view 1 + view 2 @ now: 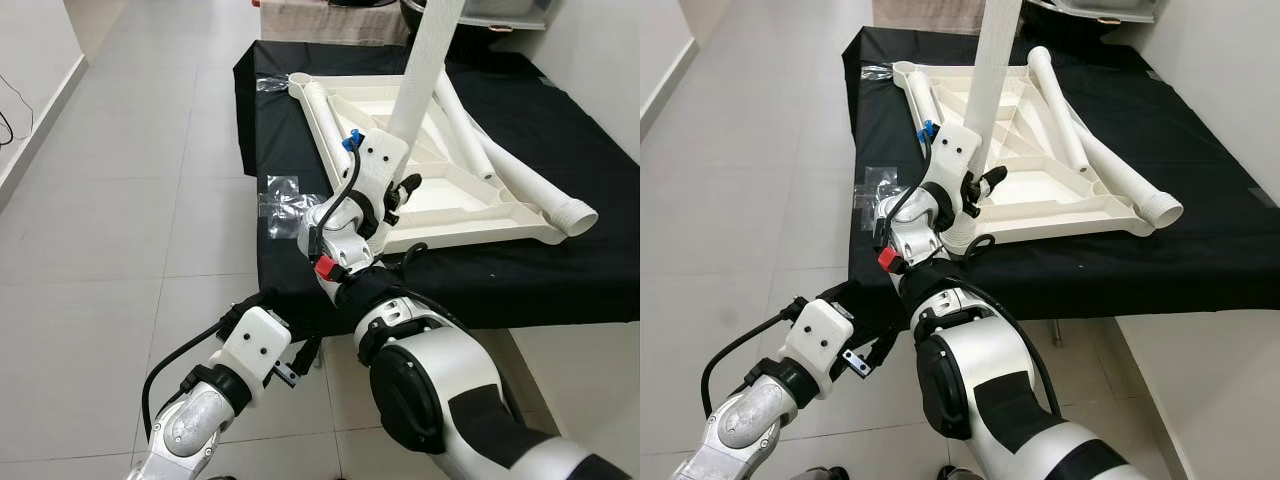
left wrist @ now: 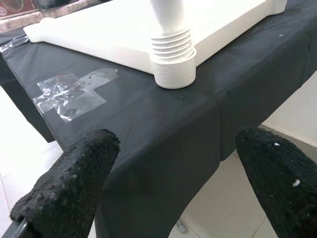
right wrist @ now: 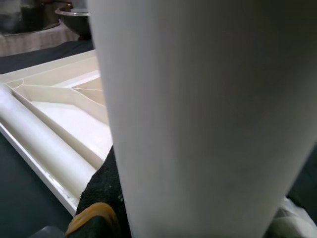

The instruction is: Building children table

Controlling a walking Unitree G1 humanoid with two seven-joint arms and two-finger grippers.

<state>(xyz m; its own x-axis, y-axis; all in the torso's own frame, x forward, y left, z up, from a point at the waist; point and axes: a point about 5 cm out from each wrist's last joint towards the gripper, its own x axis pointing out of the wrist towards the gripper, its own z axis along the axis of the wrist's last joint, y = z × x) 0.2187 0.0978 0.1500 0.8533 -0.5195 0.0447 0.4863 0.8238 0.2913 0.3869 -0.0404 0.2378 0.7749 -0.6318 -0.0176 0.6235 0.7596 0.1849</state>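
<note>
We've got the right gripper (image 1: 392, 190) clamped on the upright table leg (image 1: 425, 60), its threaded end seated at the near corner socket (image 2: 173, 69) of the upturned white tabletop (image 1: 470, 205), which lies on the black cloth (image 1: 560, 270). Judgement: keep the leg plumb while turning, or the coarse threads could cross. Left gripper (image 2: 173, 183) hangs open beside the table edge, fingers apart. Smooth matte plastic, ribbed underside; three loose legs (image 1: 500, 150) lie across the top. Clear tape (image 2: 74, 91) is stuck to the cloth.

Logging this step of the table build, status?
Right gripper shut on upright leg, threaded end at tabletop corner socket. Left gripper open, low beside black cloth. Three loose legs lying on tabletop.
</note>
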